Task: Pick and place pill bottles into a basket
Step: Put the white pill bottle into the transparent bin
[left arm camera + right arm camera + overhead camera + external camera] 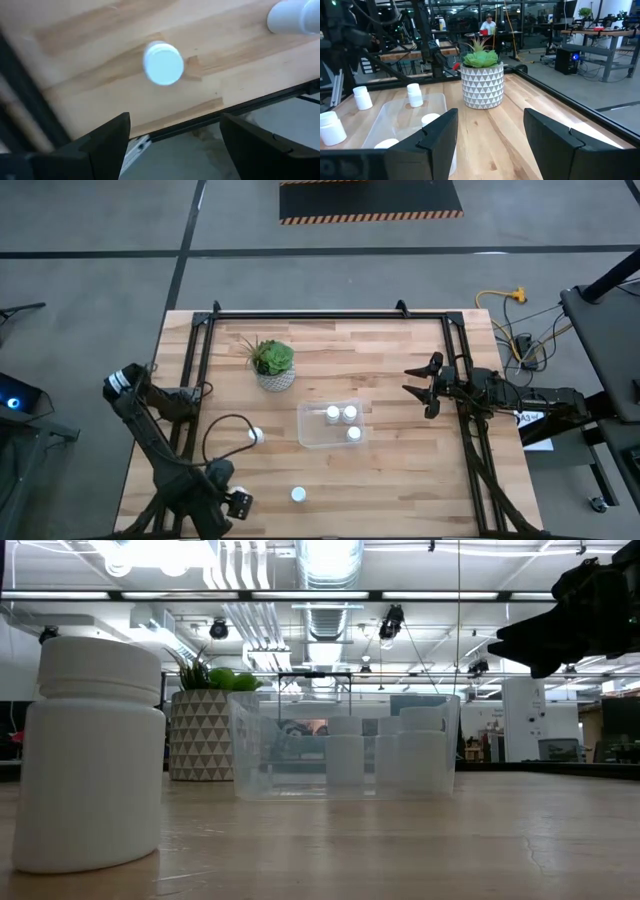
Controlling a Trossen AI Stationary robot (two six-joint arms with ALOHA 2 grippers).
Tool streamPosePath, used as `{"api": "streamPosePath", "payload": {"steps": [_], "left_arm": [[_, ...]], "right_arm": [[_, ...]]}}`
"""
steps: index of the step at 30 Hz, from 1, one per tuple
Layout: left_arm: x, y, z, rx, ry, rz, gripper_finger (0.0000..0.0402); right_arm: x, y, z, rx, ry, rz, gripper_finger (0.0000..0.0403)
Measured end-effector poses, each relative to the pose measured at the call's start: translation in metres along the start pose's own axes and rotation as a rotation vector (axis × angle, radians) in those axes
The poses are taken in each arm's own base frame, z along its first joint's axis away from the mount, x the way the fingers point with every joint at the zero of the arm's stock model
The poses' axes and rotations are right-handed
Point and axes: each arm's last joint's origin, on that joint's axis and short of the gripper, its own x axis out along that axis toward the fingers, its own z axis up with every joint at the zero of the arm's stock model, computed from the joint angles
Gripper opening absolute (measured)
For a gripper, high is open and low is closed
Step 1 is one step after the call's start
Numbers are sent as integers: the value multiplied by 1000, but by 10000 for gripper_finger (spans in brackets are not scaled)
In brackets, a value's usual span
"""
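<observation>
The clear basket [333, 423] stands mid-table with three white pill bottles inside, one of them by its right wall [354, 434]. Three more bottles stand upright on the wood: one left of the basket [257, 435], two near the front edge [298, 495]. My left gripper [243, 502] is open and empty, by the front bottles, one of which shows cap-on in the left wrist view [163, 63] beyond the fingers. My right gripper [412, 383] is open and empty, right of the basket and above the table; its wrist view shows the basket [405, 122] ahead.
A green plant in a white patterned pot [273, 365] stands far-left of the basket. Black frame rails run along the table's left [190, 380], far and right [465, 430] sides. Bare wood lies between the basket and the right rail.
</observation>
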Motion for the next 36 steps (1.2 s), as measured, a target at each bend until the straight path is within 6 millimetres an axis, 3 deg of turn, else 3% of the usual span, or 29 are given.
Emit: {"api": "streamPosePath", "payload": {"steps": [5,29,36], "left_arm": [[17,4,4,-9,37,-46,290],[35,6,27,-62,-24,16,290],[51,5,27,-66,28,-24,290]], "right_arm": [[0,0,0,0,0,0,215],[0,0,0,0,0,0,215],[0,0,0,0,0,0,215]]}}
